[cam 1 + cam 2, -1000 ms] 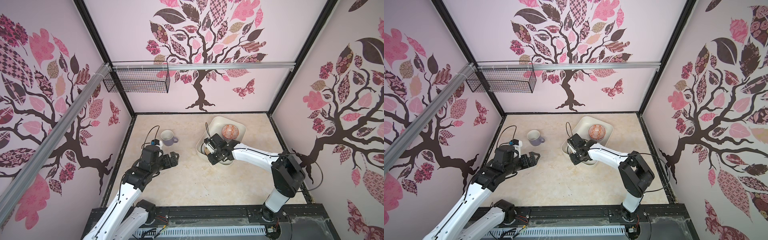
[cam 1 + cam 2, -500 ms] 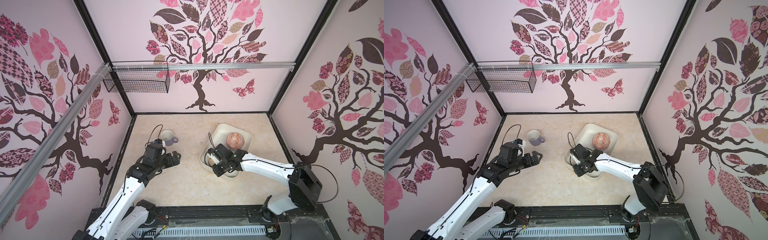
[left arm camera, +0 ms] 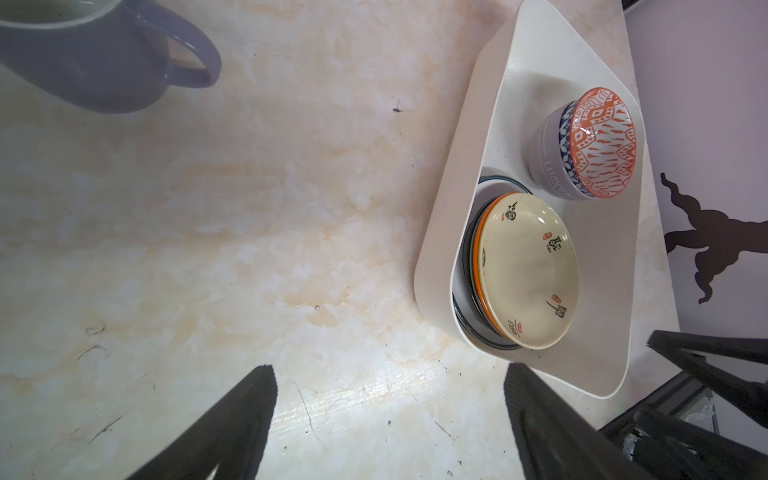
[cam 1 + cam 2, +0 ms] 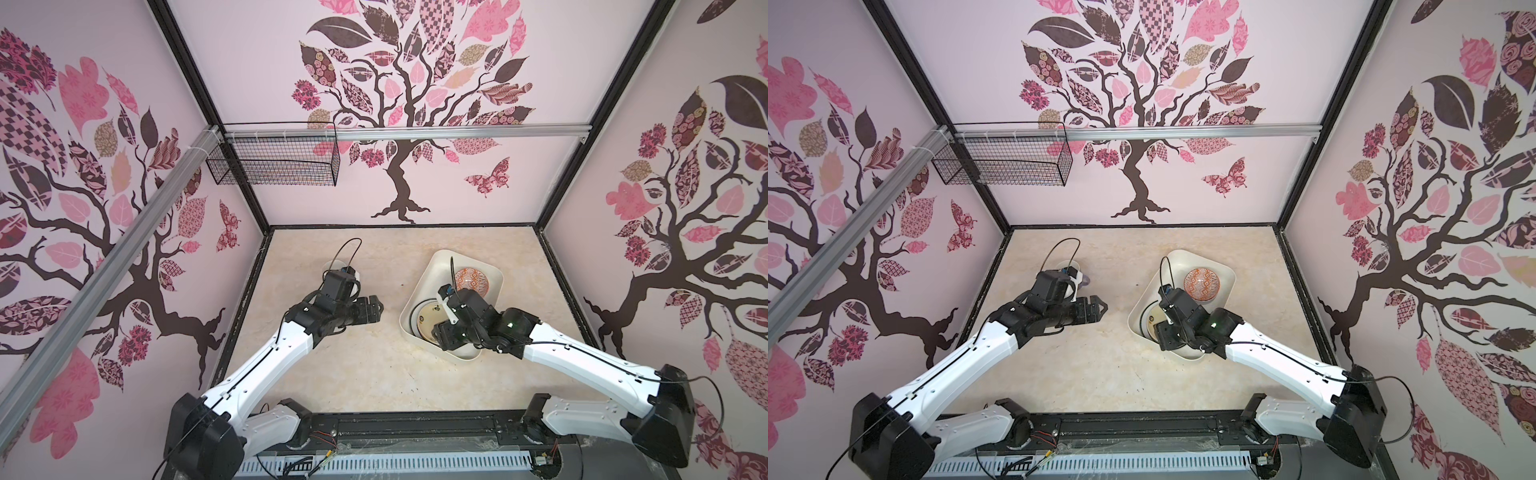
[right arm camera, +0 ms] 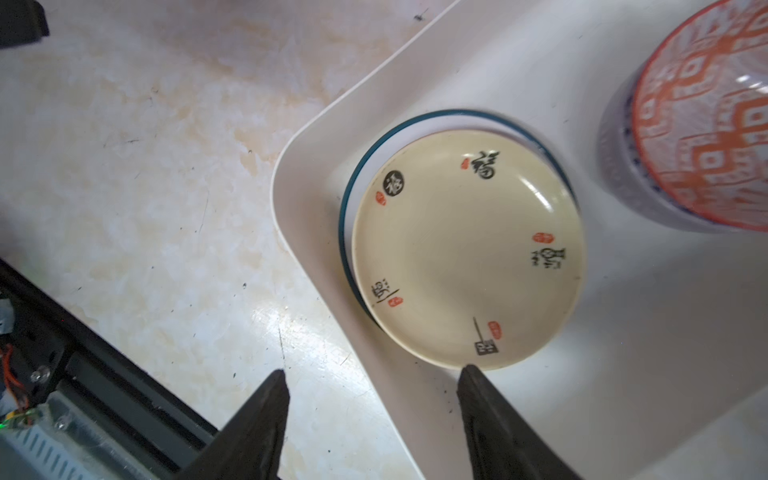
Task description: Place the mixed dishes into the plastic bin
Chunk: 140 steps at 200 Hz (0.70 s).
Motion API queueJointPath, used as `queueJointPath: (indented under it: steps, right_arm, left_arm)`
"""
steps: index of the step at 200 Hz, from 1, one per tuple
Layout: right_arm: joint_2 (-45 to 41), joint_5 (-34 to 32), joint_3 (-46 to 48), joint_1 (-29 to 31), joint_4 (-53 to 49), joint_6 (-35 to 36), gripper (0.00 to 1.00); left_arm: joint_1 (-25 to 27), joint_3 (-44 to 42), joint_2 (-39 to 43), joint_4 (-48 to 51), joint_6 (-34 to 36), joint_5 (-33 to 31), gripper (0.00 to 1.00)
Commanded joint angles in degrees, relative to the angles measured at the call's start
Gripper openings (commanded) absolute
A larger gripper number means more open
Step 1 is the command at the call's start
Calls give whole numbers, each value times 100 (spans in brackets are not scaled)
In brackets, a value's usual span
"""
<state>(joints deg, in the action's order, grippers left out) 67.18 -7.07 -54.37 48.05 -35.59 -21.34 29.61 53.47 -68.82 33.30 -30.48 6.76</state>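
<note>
The cream-white plastic bin [image 4: 432, 270] [image 4: 1177, 255] lies right of centre. An orange-patterned bowl [image 4: 471, 279] [image 3: 602, 143] [image 5: 706, 120] is nested in a lavender bowl [image 3: 544, 158] inside it. Beside them is a stack of plates topped by a cream lettered plate [image 4: 428, 322] [image 3: 525, 270] [image 5: 465, 249]. The lavender mug [image 3: 83, 54] [image 4: 1080, 280] stands on the table, mostly hidden behind the left wrist in both top views. My left gripper [image 4: 376, 309] [image 3: 389, 370] is open over bare table between mug and bin. My right gripper [image 5: 372, 371] [image 4: 441, 337] is open astride the bin's near wall, holding nothing.
A black wire mesh basket [image 4: 274, 162] hangs on the back-left rail, well above the table. The pink walls close the table [image 4: 365, 365] on three sides. The black base rail [image 4: 415, 428] runs along the front edge.
My right gripper has opened and drawn back toward the front over the bin's near corner; the bin has shifted and turned a little. My left gripper has moved right, away from the mug.
</note>
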Motion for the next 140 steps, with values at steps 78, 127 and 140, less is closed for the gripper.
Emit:
queueJointPath:
  steps: [78, 127, 140]
  right_arm:
    - [-364, -743, -66, -909, -205, -592, 77]
    - [-293, -593, 35, -1031, -25, -562, 78]
    - [-302, -496, 73, -1119, 15, -546, 78]
  left_arm:
    - [653, 1572, -2095, -276, 516, -474, 73]
    - [801, 1976, -2876, -278, 632, -535, 69]
    - [826, 2056, -3019, -295, 644, -531, 69]
